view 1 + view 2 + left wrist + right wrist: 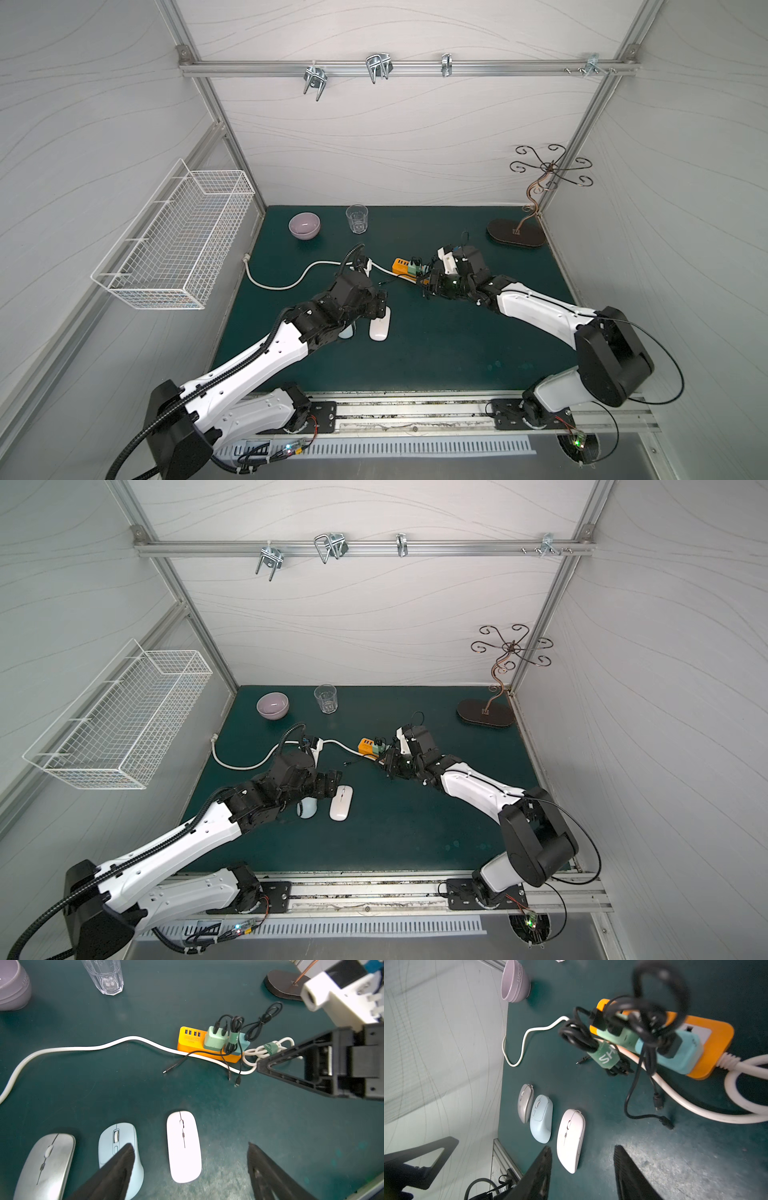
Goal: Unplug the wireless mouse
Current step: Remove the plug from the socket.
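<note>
The white wireless mouse [571,1138] lies flat on the green mat [457,353], a little toward 7 o'clock from the mat's middle when 12 o'clock is taken at the back wall. The left gripper [189,1145] is seen over it with the jaws spread wide. In the left wrist view the mouse appears between the two fingers. Nothing is clamped, and whether the fingers touch it cannot be told.

Just beside the white mouse, at its 9 o'clock, a light blue mouse [126,1134] is placed, and a silver mouse [45,1165] lies beyond that one.

At 1 o'clock from the white mouse an orange power strip [190,1043] is found, with a mint charger [214,1040] and a blue charger [243,1043] plugged into it. Black cables [234,1024] hang from the chargers, and one cable plug [165,1072] lies loose on the mat, apart from the mice.

The right gripper [582,1147] is seen low, just beside the strip's 3 o'clock end, with its jaws partly opened and nothing between them.

A lilac bowl [304,225] and a clear glass [357,218] are set at 11 o'clock, and a metal stand [516,237] at 2 o'clock.
</note>
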